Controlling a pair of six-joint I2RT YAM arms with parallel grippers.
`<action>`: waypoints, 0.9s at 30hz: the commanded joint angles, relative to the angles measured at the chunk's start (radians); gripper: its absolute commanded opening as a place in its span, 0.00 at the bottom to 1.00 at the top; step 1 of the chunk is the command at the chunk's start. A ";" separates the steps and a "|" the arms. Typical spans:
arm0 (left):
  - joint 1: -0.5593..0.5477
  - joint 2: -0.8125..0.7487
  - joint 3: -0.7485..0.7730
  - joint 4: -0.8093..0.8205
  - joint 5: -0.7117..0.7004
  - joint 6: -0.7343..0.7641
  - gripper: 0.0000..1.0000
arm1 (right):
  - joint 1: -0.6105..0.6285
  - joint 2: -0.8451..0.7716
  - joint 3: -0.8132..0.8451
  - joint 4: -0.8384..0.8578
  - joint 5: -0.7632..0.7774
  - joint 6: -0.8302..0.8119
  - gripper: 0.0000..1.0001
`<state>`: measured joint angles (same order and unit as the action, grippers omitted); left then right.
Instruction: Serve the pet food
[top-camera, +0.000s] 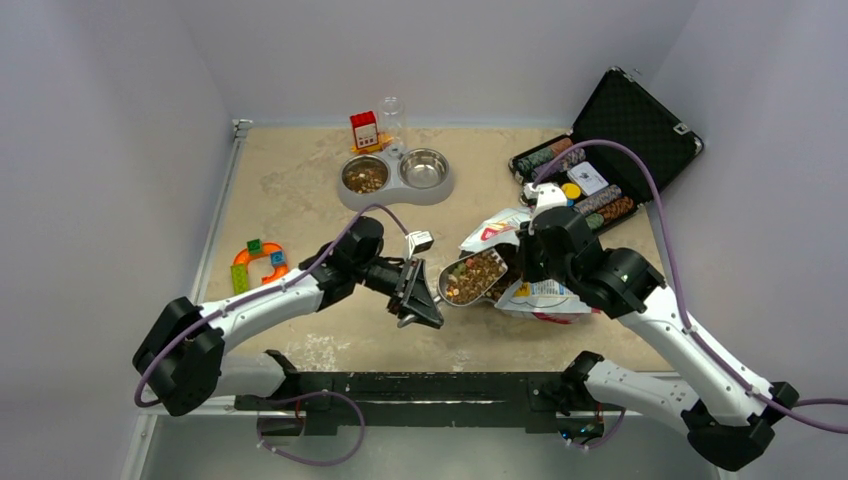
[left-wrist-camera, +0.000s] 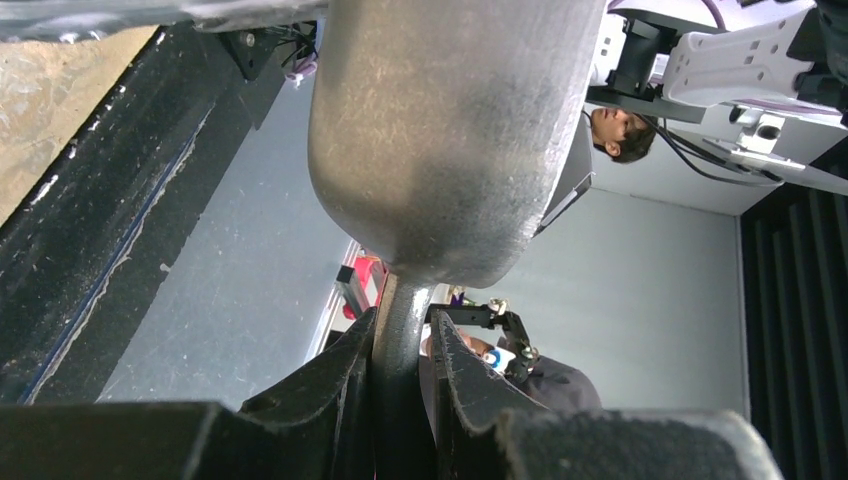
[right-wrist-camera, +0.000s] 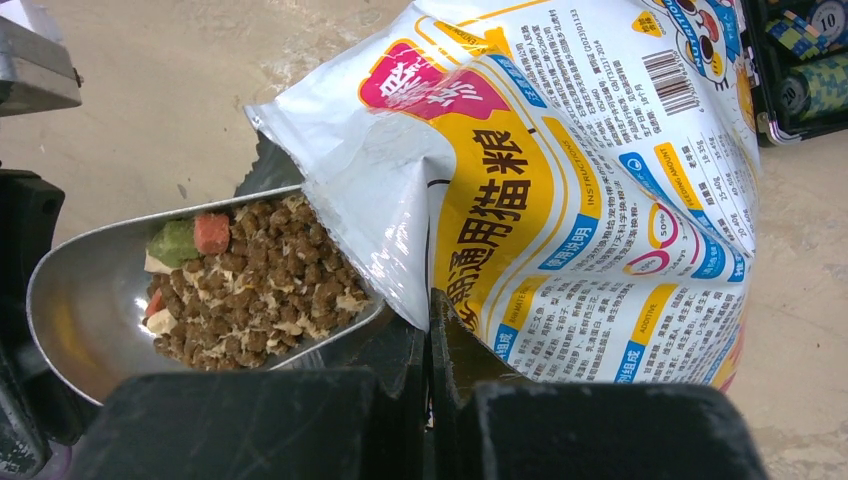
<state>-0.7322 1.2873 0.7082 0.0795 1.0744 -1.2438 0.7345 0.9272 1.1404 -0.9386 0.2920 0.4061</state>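
The metal scoop (top-camera: 455, 290) hangs well above the table, heaped with brown pet food (top-camera: 474, 275) mixed with a few coloured bits. My left gripper (top-camera: 426, 297) is shut on the scoop's handle (left-wrist-camera: 400, 335); the left wrist view shows the scoop's grey underside (left-wrist-camera: 450, 140) above the fingers (left-wrist-camera: 330, 375). The scoop's far end sits in the mouth of the white-and-yellow bag (right-wrist-camera: 600, 200), which lies on its side. My right gripper (right-wrist-camera: 428, 305) is shut on the bag's edge, right beside the scoop (right-wrist-camera: 80, 300) and its pet food (right-wrist-camera: 260, 290).
A grey double bowl (top-camera: 396, 193) stands at the back, its left bowl (top-camera: 364, 177) holding kibble and its right bowl (top-camera: 424, 168) bare. Behind it are a red box (top-camera: 364, 130) and a clear bottle (top-camera: 392, 115). An open poker chip case (top-camera: 610, 150) is at the right, a coloured toy (top-camera: 258, 265) at the left.
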 joint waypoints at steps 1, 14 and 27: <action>0.011 -0.051 -0.018 0.036 0.031 0.017 0.00 | -0.016 -0.014 0.066 0.078 0.042 0.035 0.00; 0.020 -0.125 -0.040 -0.016 0.036 0.030 0.00 | -0.026 -0.047 0.048 0.042 0.075 0.089 0.00; 0.092 -0.210 -0.015 -0.041 0.050 -0.001 0.00 | -0.027 -0.099 -0.003 -0.019 0.088 0.135 0.00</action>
<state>-0.6765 1.0988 0.6563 -0.0097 1.0794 -1.2377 0.7147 0.8688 1.1324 -0.9726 0.3248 0.5098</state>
